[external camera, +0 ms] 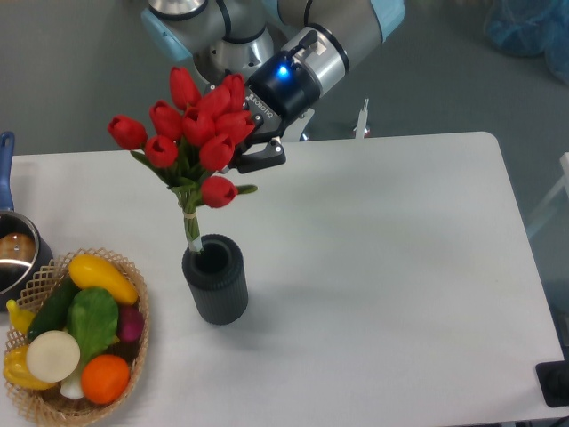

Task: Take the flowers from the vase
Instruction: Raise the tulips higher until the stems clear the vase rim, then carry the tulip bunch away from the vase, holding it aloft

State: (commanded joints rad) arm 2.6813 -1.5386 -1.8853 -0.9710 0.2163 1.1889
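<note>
Gripper (238,153) clamped on the flowers (191,133) among the blooms, fingers mostly hidden. Bunch raised; stem ends at the vase (214,278) mouth, whether inside it cannot be told. Likely grasp done, lift partway; clearing the rim remains.

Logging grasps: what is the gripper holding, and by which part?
The gripper holds the flowers up among the blooms and leaves; stem ends are at the vase mouth.

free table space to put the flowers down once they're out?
Right of the vase, the table is bare out to its right edge. The left is crowded: basket of produce and pot. The flowers, held in the gripper, hang over the back left.
</note>
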